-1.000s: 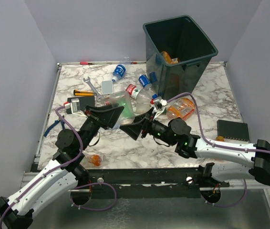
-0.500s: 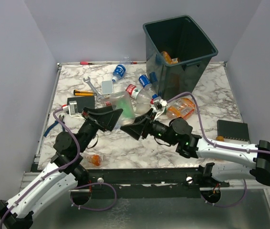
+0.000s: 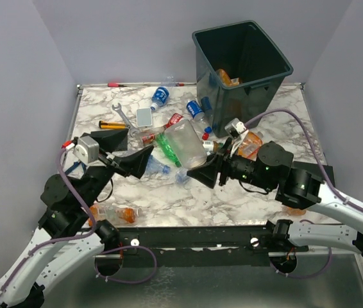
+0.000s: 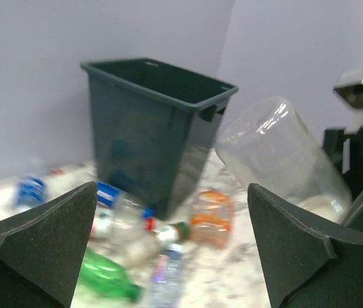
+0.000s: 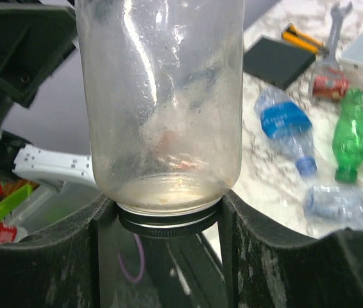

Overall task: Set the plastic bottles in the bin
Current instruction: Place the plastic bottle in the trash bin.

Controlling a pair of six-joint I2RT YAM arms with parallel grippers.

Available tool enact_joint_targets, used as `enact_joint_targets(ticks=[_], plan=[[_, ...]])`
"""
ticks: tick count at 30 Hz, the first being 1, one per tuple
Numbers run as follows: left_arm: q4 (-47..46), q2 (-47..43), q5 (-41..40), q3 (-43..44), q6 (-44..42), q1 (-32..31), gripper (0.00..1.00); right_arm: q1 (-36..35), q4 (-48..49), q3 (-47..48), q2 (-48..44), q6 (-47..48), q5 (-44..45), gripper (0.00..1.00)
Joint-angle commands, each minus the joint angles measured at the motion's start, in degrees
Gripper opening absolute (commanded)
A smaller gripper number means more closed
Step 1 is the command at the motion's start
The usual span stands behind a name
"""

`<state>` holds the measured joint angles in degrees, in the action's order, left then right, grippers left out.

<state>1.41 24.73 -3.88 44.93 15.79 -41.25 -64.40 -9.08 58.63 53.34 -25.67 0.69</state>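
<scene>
My right gripper [image 3: 206,172] is shut on the black screw cap of a large clear jar-like bottle [image 3: 185,142] and holds it tilted above the table; it also shows in the right wrist view [image 5: 162,96] and the left wrist view [image 4: 278,151]. My left gripper [image 3: 136,160] is open and empty, left of the jar. The dark bin [image 3: 284,63] stands at the back right with orange bottles inside. Loose bottles lie on the table: a green one [image 3: 166,151], a blue-labelled one [image 3: 161,96], an orange one [image 3: 251,144], and another orange one [image 3: 127,213] near the front.
A wrench [image 3: 125,117], a yellow-handled tool [image 3: 111,125], a grey slab [image 3: 144,117] and a black slab [image 3: 111,136] lie at the left back. The bin [image 4: 149,122] fills the middle of the left wrist view, with bottles at its foot.
My right gripper has taken the clear jar from my left gripper and drawn back to the right. My left gripper has pulled away from the jar to the left.
</scene>
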Motion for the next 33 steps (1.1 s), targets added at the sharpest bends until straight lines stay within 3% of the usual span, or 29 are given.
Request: enact_joint_targets(ticks=[1,7,18,25,33], plan=[[10.3,1.6,9.8,3.1,-36.2,0.0,0.99,0.1,-29.2,7.9,1.0,-3.3,-0.2,0.01],[12.0,3.5,14.5,0.9,-61.3,0.0,0.99,0.2,-40.9,15.1,4.2,-8.6,-4.4,0.01],[18.2,6.3,10.7,-3.8,-89.9,-2.0,0.99,3.8,-48.8,26.8,17.6,-2.7,-4.9,0.01],[18.2,8.5,8.0,-4.7,-97.5,-4.6,0.99,11.2,-44.2,31.3,25.7,1.2,-14.5,0.01],[15.3,10.1,6.2,-7.3,-99.5,-6.5,0.99,11.8,-46.6,40.2,35.1,5.7,-23.4,0.01]])
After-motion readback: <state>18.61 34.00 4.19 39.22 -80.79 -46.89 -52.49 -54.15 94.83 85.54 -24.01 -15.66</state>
